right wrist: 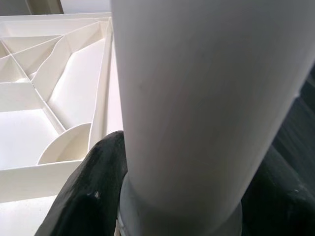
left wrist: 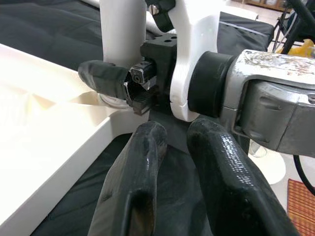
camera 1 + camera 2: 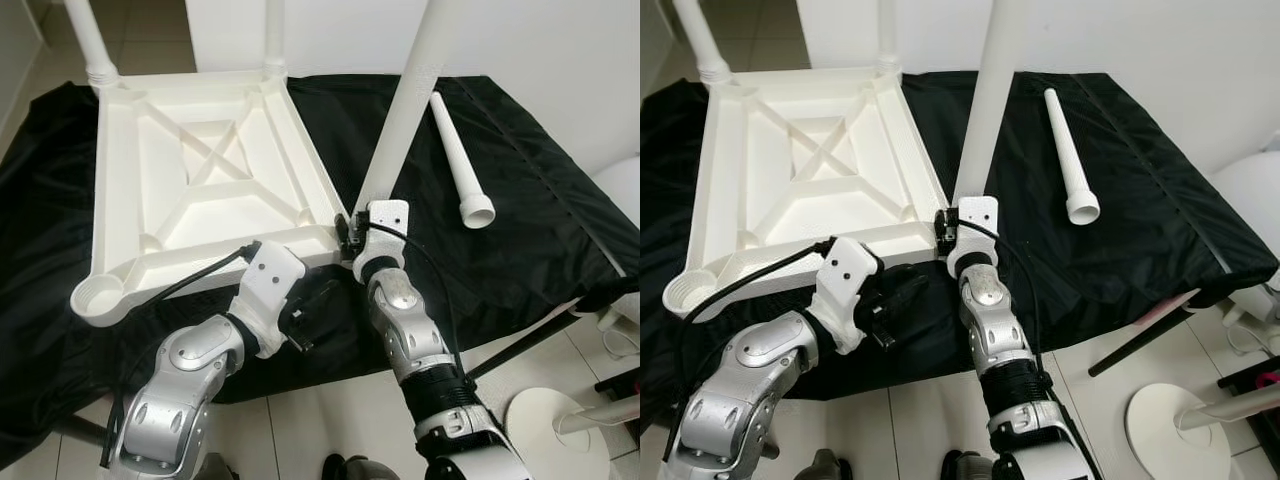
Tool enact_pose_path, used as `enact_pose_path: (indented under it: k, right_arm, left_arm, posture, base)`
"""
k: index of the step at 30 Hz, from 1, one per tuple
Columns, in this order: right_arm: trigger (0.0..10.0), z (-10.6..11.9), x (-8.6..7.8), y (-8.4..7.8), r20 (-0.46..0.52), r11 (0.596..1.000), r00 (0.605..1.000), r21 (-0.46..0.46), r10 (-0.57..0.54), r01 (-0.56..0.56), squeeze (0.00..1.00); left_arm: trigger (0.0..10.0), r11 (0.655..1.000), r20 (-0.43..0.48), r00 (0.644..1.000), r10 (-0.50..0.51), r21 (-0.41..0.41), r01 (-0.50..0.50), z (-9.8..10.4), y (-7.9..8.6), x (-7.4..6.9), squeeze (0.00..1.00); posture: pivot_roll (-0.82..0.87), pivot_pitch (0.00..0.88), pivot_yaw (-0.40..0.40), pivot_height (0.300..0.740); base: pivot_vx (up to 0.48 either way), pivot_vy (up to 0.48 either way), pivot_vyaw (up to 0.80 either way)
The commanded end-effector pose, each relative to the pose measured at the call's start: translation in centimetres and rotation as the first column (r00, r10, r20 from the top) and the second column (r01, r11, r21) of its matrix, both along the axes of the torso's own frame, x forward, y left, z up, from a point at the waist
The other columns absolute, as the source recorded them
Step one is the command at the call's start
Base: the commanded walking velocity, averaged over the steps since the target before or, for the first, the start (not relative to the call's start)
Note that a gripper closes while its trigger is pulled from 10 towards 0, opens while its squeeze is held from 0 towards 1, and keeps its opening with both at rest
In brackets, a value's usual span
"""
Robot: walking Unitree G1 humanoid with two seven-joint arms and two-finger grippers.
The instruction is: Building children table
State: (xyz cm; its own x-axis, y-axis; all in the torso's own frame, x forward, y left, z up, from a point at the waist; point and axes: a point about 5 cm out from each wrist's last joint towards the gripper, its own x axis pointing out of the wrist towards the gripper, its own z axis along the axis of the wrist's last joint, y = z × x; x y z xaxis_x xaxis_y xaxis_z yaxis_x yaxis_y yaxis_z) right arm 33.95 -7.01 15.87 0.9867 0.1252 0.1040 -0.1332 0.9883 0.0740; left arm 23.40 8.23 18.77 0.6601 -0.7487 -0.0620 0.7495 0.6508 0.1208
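I've got the white moulded plastic tabletop lying upside down on the black cloth-covered work surface, ribbed underside up. Two white legs already stand in its far corner sockets; the near-left socket is open.

Right gripper is at the near-right corner of the tabletop, fingers clamped around the base of a long white plastic tube leg. From the right wrist view I see a black finger on each side of the tube, both pressed on it. The leg stands nearly upright, leaning slightly to the right, its foot at the corner socket. Can't tell if it's fully seated.

Left gripper sits just below the tabletop's near edge, beside the right wrist, over the cloth. Its fingers are a narrow gap apart, holding nothing.

A spare white tapered leg with a flared collar lies flat on the cloth to the right, well apart from the tabletop.
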Motion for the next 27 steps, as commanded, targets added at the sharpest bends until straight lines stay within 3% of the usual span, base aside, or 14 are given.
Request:
enact_pose_path:
  k: [1,2,3,13,14,15,16,21,24,27]
  right_arm:
    - [10.0,0.3,-0.4,0.7,-0.006,0.997,1.000,0.075,0.000,0.001,0.00]
    - [10.0,0.3,-0.4,0.7,-0.006,0.997,1.000,0.075,0.000,0.001,0.00]
    - [10.0,0.5,-0.4,0.5,0.002,0.996,1.000,0.088,0.004,-0.004,1.00]
    - [10.0,1.6,-0.7,-1.4,0.089,0.992,0.992,0.087,0.089,-0.096,1.00]
    - [10.0,1.5,-0.6,-1.9,0.092,0.987,0.986,0.064,0.140,-0.146,0.56]
    - [10.0,1.5,-0.6,-1.9,0.092,0.987,0.986,0.064,0.140,-0.146,0.56]
    - [10.0,1.6,-0.6,-2.5,0.095,0.983,0.980,0.047,0.175,-0.180,0.00]
    - [10.0,1.7,-0.1,-3.6,0.106,0.960,0.954,-0.015,0.279,-0.279,0.00]
    - [10.0,1.7,0.4,-4.0,0.103,0.919,0.914,-0.089,0.392,-0.384,0.00]
    - [10.0,1.7,0.5,-3.9,0.100,0.900,0.896,-0.108,0.433,-0.423,0.00]
  left_arm:
    - [10.0,0.998,0.010,0.998,0.067,-0.005,-0.067,0.0,0.0,0.2,0.00]
    - [10.0,0.998,0.010,0.998,0.067,-0.005,-0.067,0.0,0.0,0.2,0.00]
    - [10.0,0.998,0.011,0.998,0.067,-0.005,-0.067,0.0,0.0,0.2,0.00]
    - [10.0,0.997,0.010,0.997,0.071,-0.006,-0.070,0.0,0.0,0.2,0.00]
    - [10.0,0.998,0.010,0.997,0.070,-0.006,-0.070,0.0,0.0,0.2,0.00]
    - [10.0,0.998,0.010,0.997,0.070,-0.006,-0.070,0.0,0.0,0.2,0.00]
    - [10.0,0.998,0.010,0.997,0.070,-0.007,-0.070,0.0,0.0,0.2,0.00]
    - [10.0,0.997,0.011,0.997,0.072,-0.007,-0.072,0.0,0.0,0.3,0.00]
    - [10.0,0.997,0.013,0.997,0.072,-0.008,-0.072,0.1,0.0,0.4,0.00]
    - [10.0,0.997,0.014,0.997,0.072,-0.008,-0.072,0.1,0.0,0.5,0.00]
  posture:
    - [0.03,0.115,-0.048,0.740]
    - [0.03,0.115,-0.048,0.740]
    - [0.03,0.113,-0.049,0.740]
    - [0.03,0.113,-0.052,0.740]
    - [0.03,0.113,-0.053,0.740]
    - [0.03,0.113,-0.053,0.740]
    - [0.03,0.114,-0.051,0.740]
    - [0.02,0.116,-0.049,0.740]
    - [0.02,0.115,-0.043,0.740]
    - [0.02,0.116,-0.041,0.740]
  base:
    - [0.000,0.000,0.00]
    - [0.000,0.000,0.00]
    - [0.000,0.000,0.00]
    - [0.000,0.000,0.00]
    - [0.000,0.000,0.00]
    - [0.000,0.000,0.00]
    - [0.000,0.000,0.00]
    - [0.000,0.000,0.00]
    - [0.000,0.000,0.00]
    - [0.000,0.000,0.00]
